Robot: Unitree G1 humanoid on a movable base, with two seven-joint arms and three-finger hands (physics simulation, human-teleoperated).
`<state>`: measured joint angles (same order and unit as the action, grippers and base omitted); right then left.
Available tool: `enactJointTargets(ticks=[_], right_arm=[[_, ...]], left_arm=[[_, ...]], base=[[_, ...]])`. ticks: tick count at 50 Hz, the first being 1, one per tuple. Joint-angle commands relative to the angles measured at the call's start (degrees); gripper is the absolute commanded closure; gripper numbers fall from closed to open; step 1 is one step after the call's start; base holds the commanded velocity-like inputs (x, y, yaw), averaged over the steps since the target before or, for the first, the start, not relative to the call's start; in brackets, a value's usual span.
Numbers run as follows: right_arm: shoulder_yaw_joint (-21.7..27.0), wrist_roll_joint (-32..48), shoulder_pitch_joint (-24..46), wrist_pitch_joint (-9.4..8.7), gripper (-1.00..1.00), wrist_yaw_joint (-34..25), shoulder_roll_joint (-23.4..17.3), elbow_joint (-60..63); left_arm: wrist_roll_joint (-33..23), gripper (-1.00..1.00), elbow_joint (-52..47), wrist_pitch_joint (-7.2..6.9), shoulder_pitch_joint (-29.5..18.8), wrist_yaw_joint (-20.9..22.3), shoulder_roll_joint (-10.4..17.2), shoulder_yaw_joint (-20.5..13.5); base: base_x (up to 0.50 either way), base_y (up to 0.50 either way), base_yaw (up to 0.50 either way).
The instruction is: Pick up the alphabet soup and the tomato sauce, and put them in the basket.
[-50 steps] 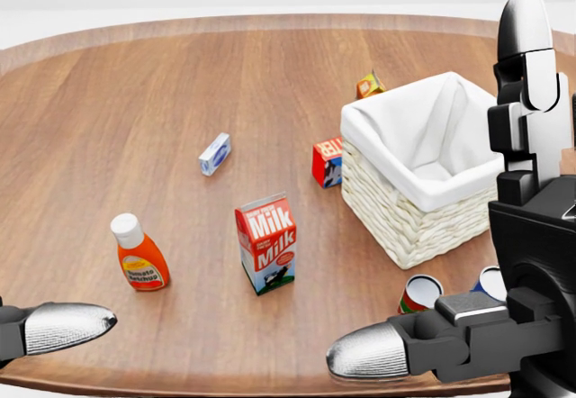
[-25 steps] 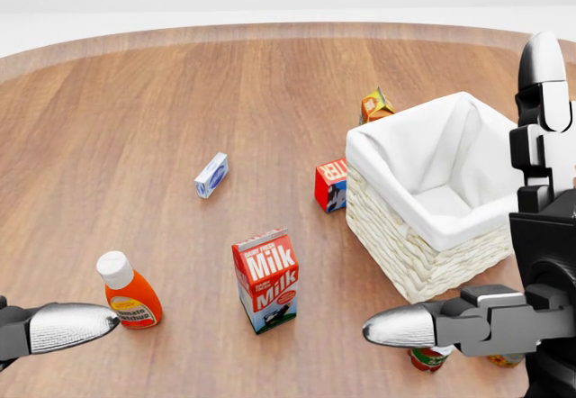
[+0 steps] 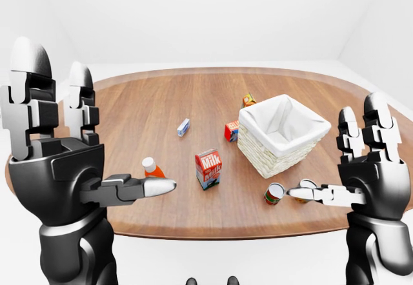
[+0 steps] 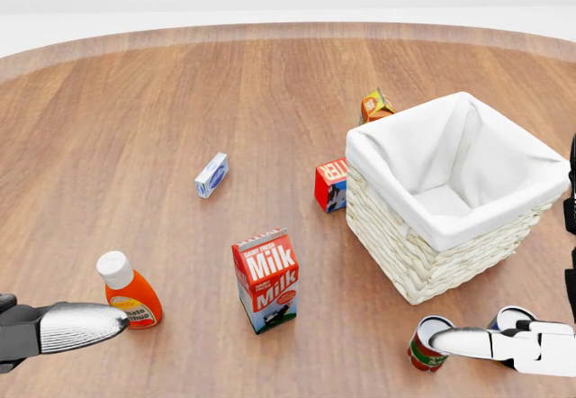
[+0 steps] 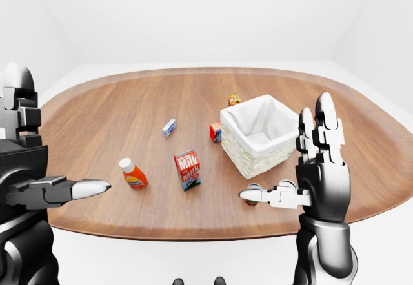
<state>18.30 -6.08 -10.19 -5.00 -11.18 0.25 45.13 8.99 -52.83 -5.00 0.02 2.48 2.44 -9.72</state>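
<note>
Splayed right robot hand (image 3: pixel 374 162) beside basket (image 4: pixel 450 200)

second can (image 4: pixel 513 317) behind right hand (image 4: pixel 540 344)

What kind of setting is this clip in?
Likely a bare simulated test room, not a real kitchen: blank white walls, one oval wooden table, and scattered groceries such as a milk carton beside a cloth-lined wicker basket.

Two upright cans (image 3: pixel 275 193) beside lined wicker basket (image 4: pixel 450 191).
</note>
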Motion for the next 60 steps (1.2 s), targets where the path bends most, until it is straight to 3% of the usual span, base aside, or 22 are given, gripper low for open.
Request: enactJointTargets(ticks=[1, 24, 29, 30, 34, 42, 48, 60], right_arm=[[5.3, -0.8, -1.0, 0.0, -1.0, -1.6, 0.6, -1.3], [3.2, -0.1, -1.4, 0.03, -1.0, 0.6, 0.3, -17.3], [1.4, 1.7, -1.5, 3.86, -1.0, 0.8, -0.3, -22.2], [1.4, 1.7, -1.5, 3.78, -1.0, 0.9, -0.5, -22.3], [3.5, 0.5, -0.4, 0.0, -1.0, 1.2, -1.9, -17.7], [11.5, -0.5, 8.2, 0.0, -1.0, -2.6, -10.5, -12.2], [11.8, 1.1, 8.1, 0.0, -1.0, -4.3, -10.1, -12.7], [11.7, 3.8, 7.4, 0.0, -1.0, -5.9, -10.6, -17.9]], left_arm=[[0.0, -0.93, 0.3, 0.0, 0.1, 0.2, 0.0, 0.0], [-1.1, -0.93, -0.1, 0.0, 0.6, 0.8, -0.2, 0.5], [-1.0, -0.94, 0.0, 0.0, 0.7, 0.8, -0.3, 0.2], [-0.9, -0.93, 0.0, 0.0, 0.7, 0.8, -0.3, 0.2], [-1.0, -0.93, 0.0, 0.0, 0.9, 0.8, -0.3, 0.3], [1.3, -0.93, -0.5, 0.0, 1.0, 0.6, -0.4, -1.7], [3.3, -0.94, -1.1, 0.0, 0.6, 0.5, 0.3, -3.6], [4.4, -0.93, -1.2, 0.0, -0.7, -0.6, 0.9, -3.8]], base=[[0.0, 0.0, 0.0], [0.0, 0.0, 0.0], [0.0, 0.0, 0.0], [0.0, 0.0, 0.0], [0.0, 0.0, 0.0], [0.0, 0.0, 0.0], [0.0, 0.0, 0.0], [0.0, 0.0, 0.0]])
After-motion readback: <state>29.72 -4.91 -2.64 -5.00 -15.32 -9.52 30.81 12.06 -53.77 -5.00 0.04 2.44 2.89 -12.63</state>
